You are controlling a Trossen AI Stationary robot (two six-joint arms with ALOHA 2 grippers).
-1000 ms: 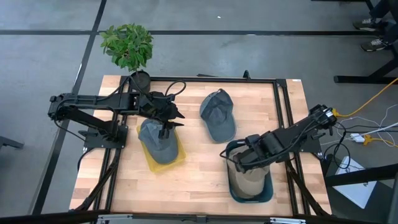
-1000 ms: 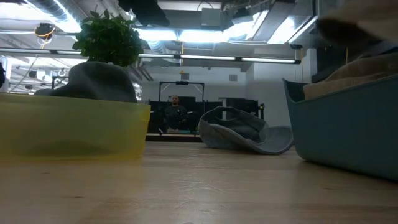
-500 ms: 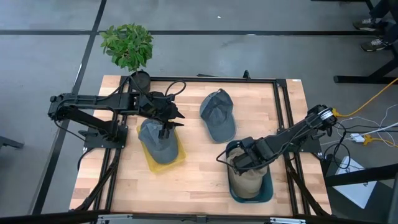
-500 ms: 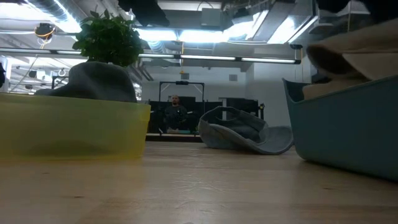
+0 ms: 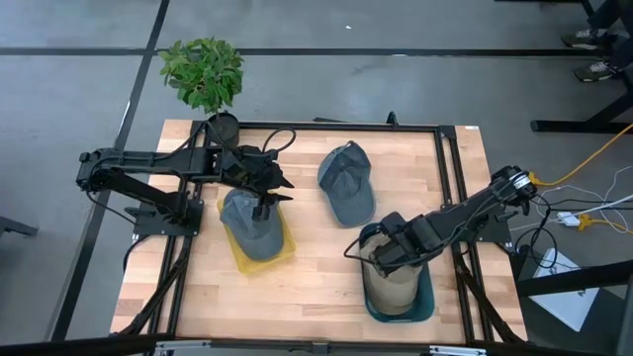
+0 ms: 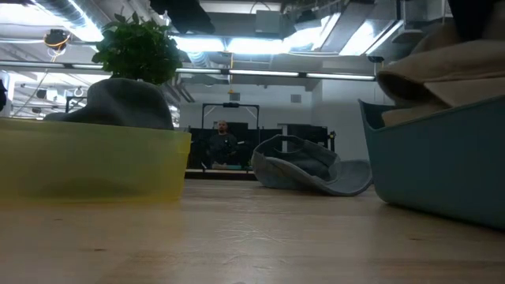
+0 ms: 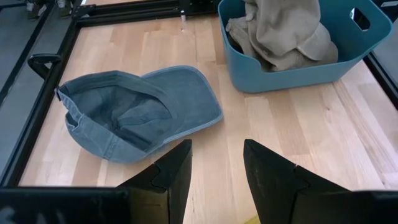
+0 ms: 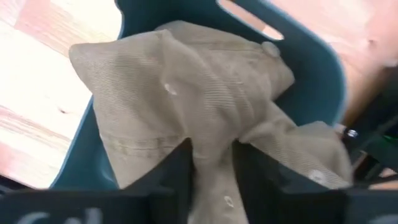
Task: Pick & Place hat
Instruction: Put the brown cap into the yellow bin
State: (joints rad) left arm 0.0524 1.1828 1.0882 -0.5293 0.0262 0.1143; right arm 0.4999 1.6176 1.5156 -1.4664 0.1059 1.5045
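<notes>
A beige hat [image 8: 186, 93] lies crumpled in the blue bin [image 5: 427, 302] at the near right. My right gripper [image 8: 212, 180] points down over it, open, one finger on each side of a raised fold. A blue-grey hat [image 5: 346, 183] rests on the wood at the far middle. A grey hat [image 5: 247, 222] sits in the yellow bin [image 5: 282, 252] on the left. My left gripper [image 7: 216, 168] hovers open above that bin, with nothing between its fingers. My right gripper stands over a fold of the beige hat [image 8: 214, 149] that runs up between its two fingers. The fingers come from above, pointing down. The hat rests on the bin's contents, slack. Whether the fingers touch the cloth, I cannot tell.
A potted plant [image 5: 203, 71] stands beyond the table's far left corner. Black frame rails [image 5: 445, 178] run along the table's edges. Bare wood lies between the two bins. A person [image 6: 223, 142] sits far off in the room behind.
My right gripper has sunk toward the blue bin and rolled at the wrist. The beige hat has come down with it and now lies heaped in the bin, where before it hung above the rim.
</notes>
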